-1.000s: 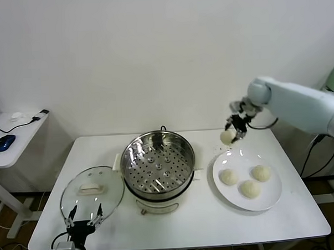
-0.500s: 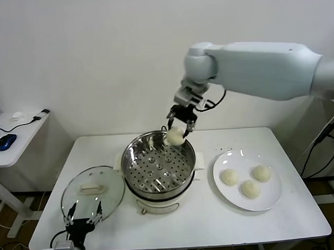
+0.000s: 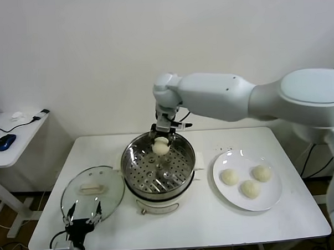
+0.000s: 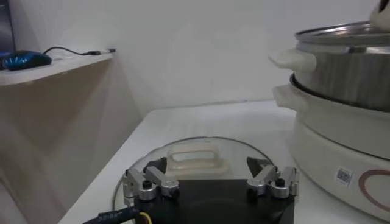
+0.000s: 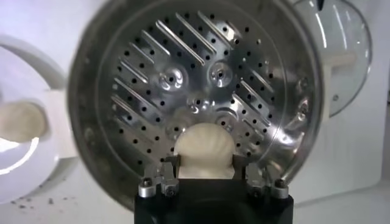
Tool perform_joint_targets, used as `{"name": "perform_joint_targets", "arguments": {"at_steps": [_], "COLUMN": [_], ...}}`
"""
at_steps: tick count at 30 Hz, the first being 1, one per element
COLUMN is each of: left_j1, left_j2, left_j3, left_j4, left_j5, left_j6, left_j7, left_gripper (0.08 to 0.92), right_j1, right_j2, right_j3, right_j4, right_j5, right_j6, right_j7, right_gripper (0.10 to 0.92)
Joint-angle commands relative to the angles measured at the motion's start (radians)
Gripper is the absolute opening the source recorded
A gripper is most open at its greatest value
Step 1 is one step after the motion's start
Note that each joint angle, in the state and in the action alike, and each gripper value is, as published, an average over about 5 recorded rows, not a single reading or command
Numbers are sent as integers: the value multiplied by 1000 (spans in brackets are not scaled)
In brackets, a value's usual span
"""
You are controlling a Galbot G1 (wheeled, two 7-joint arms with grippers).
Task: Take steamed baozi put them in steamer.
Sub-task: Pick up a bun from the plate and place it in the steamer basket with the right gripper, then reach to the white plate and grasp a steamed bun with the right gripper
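Carried from plate, baozi (image 3: pixel 161 148) hangs in right tool (image 3: pixel 160 141) inside steamer (image 3: pixel 134 151) rim.

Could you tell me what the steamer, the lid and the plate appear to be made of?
Steamer: polished metal, likely stainless steel, going by its mirror-like reflections and punched holes; its base looks like white plastic. Lid: clear glass, the table showing through, with a white, probably plastic, handle. Plate: glossy white, possibly ceramic.
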Motion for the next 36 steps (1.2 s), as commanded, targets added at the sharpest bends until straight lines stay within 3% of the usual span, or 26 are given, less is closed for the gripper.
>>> {"name": "perform_joint_targets", "arguments": {"at_steps": [1, 8, 14, 18, 24, 27, 30, 36], "left_j1": [0, -4, -8, -6, -3, -4, -9, -24], "left_j2": [0, 1, 2, 1, 0, -3, -7, -6], "left_j3": [-1, -2, -3, -2, 1, 5, 7, 6], "left_j4": [2, 11, 16, 10, -1, -3, -4, 8], "left_j5": [-1, -2, -2, -1, 0, 1, 2, 2], "left_j6": [-1, -3, -3, -2, -1, -2, -1, -4], "left_j7": [0, -2, -5, -5, -3, -2, -1, -2], "left_gripper": [823, 823, 823, 823, 823, 823, 823, 823], "right_j1": [-128, -153, -123, -36, 184, 275, 358, 423], "right_j2": [69, 97, 99, 53, -81, -194, -369, -665], "right_j3": [36, 52, 47, 11, -63, -137, -246, -453], "right_j4": [-178, -260, -256, -174, -40, 19, 103, 302], "right_j5": [-126, -120, -56, 91, 403, 583, 706, 676], "right_j6": [82, 113, 128, 136, 108, 19, -170, -488], "right_j7": [32, 60, 61, 7, -101, -129, -142, -56], "right_gripper": [594, 606, 751, 815, 823, 823, 823, 823]}}
